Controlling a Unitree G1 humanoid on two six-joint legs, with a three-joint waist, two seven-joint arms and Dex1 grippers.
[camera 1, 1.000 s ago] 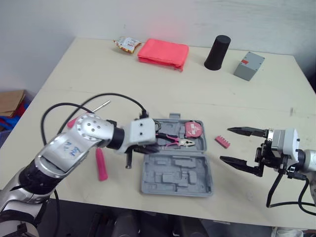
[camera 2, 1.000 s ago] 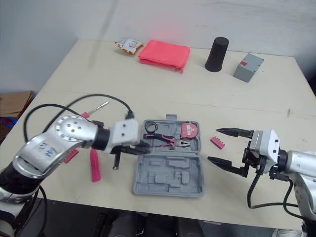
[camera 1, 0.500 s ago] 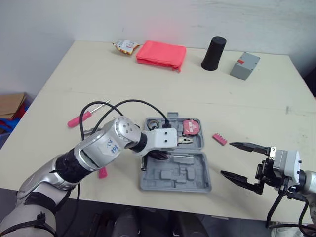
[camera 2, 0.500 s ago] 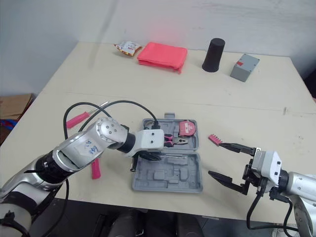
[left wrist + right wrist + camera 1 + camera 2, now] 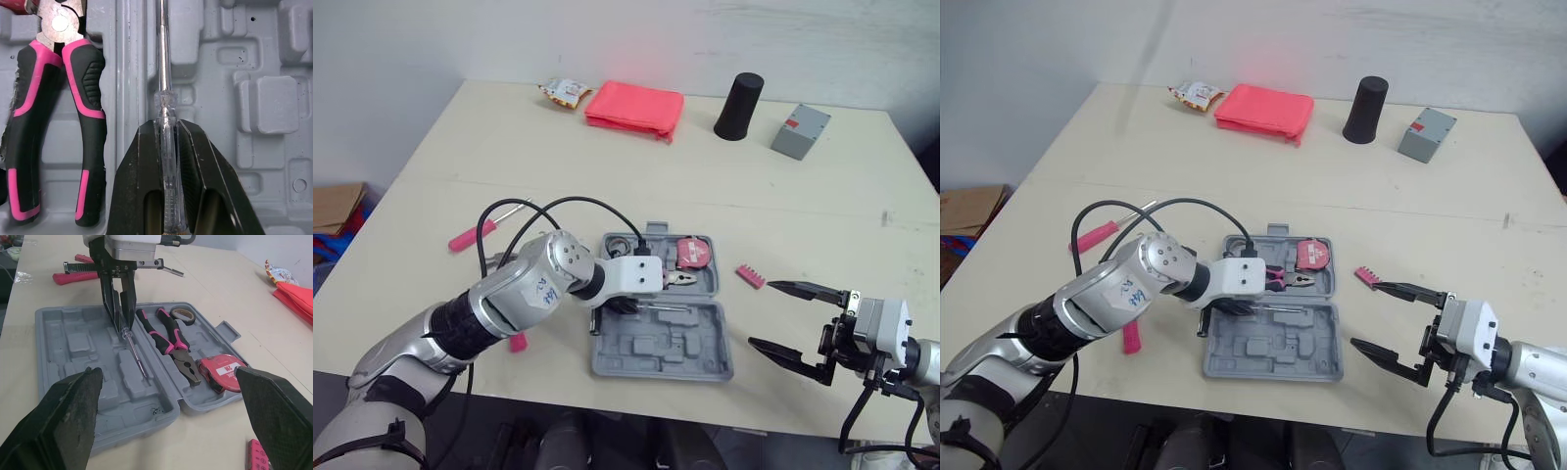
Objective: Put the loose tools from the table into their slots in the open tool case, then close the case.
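The left arm has swung in from the 9 o'clock edge of the tool case (image 5: 705, 348) and now reaches over its middle, while the right arm has sunk a little towards 5 o'clock. The left gripper (image 5: 166, 126) is pinched on the clear handle of a screwdriver (image 5: 164, 93) and holds it above the moulded tray. That puts this tool over the case rather than beside it, so I judge the step in hand to be seating it, not fetching it.

Seen from the head, the screwdriver's long axis runs along the 9-to-3 line. The handle is at 9 o'clock in the fingers and the metal tip points to 3 o'clock. It lies just on the 6 o'clock side of the hinge and roughly parallel to it. The pliers (image 5: 90, 83) sit in their recess on the 12 o'clock side. From the right wrist the shaft slopes down from the fingers, with its tip at or very near the tray. I cannot tell whether it touches.

The right gripper (image 5: 762, 313) hangs with its fingers spread wide and empty, at 4 o'clock of the case. A pink bit strip (image 5: 751, 277) lies on the table at 3 o'clock of the case, and a pink screwdriver (image 5: 475, 235) lies well out at 9 o'clock. Both are loose, so the lid cannot be shut yet
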